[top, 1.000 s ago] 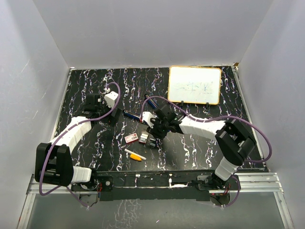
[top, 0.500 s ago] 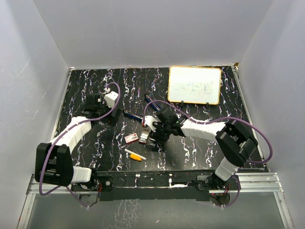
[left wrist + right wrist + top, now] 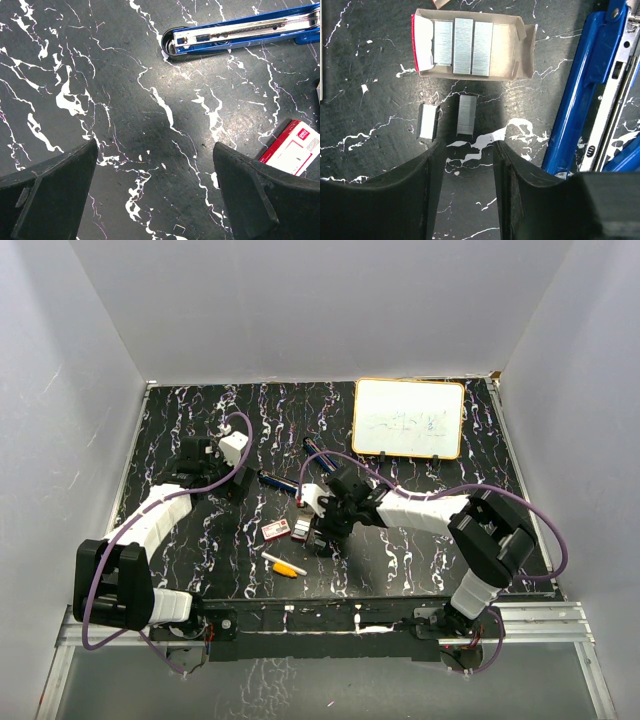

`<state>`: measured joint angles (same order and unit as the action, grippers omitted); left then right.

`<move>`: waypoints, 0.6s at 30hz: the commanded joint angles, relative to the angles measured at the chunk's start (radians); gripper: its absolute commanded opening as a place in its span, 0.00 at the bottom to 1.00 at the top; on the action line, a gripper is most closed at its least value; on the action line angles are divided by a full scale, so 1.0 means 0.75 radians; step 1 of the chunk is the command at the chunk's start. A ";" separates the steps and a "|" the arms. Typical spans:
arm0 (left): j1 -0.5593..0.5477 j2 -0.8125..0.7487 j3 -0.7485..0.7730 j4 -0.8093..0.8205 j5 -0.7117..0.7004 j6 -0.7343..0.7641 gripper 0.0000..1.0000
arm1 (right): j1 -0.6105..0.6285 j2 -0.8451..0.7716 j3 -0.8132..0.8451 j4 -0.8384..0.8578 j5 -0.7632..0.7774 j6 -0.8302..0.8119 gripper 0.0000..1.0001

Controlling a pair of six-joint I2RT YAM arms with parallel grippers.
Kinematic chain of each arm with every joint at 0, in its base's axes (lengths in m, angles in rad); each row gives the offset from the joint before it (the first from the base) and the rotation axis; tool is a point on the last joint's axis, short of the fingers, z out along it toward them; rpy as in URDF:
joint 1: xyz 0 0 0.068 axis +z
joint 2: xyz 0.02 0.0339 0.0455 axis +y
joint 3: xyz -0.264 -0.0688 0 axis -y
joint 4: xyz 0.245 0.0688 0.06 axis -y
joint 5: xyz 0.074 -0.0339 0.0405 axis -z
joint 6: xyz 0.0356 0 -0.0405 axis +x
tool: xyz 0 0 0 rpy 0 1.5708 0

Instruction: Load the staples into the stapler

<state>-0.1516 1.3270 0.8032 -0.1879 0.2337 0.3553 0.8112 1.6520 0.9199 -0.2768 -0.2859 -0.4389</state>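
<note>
The staples show in the right wrist view: an open cardboard box (image 3: 470,42) holds three silvery strips, and two loose strips (image 3: 466,115) (image 3: 428,121) lie just below it on the table. My right gripper (image 3: 467,147) is open, its tips just short of the nearer loose strip, nothing between them. The blue stapler (image 3: 585,85) lies opened flat to the right, its metal magazine exposed. In the left wrist view the stapler (image 3: 240,32) lies at the top, and my left gripper (image 3: 155,150) hangs wide open over bare table. From above, the right gripper (image 3: 318,528) is beside the box (image 3: 303,530).
The red-and-white box sleeve (image 3: 276,531) lies left of the staples and also shows as the sleeve (image 3: 292,150) at the left wrist view's right edge. A yellow-and-white marker (image 3: 284,564) lies nearer the front edge. A whiteboard (image 3: 409,418) lies at the back right.
My right gripper has moved down and toward the front, close to the loose staple strips, and its jaws have opened wider. The left arm has not moved.
</note>
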 commanded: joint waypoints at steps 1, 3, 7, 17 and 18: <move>0.004 -0.036 0.017 -0.017 0.022 -0.006 0.97 | 0.018 0.006 0.001 0.079 0.005 0.004 0.44; 0.003 -0.038 0.016 -0.016 0.022 -0.007 0.97 | 0.020 0.006 0.000 0.079 0.003 0.002 0.44; 0.004 -0.038 0.019 -0.018 0.022 -0.007 0.97 | 0.026 0.014 -0.002 0.090 0.004 0.007 0.44; 0.004 -0.046 0.010 -0.018 0.012 -0.001 0.97 | 0.034 0.044 0.008 0.101 0.023 0.008 0.41; 0.004 -0.046 0.011 -0.016 0.012 -0.003 0.97 | 0.035 0.046 0.007 0.103 0.023 0.010 0.41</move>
<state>-0.1516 1.3270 0.8032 -0.1879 0.2329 0.3557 0.8295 1.6821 0.9199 -0.2520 -0.2787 -0.4377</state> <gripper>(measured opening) 0.971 0.415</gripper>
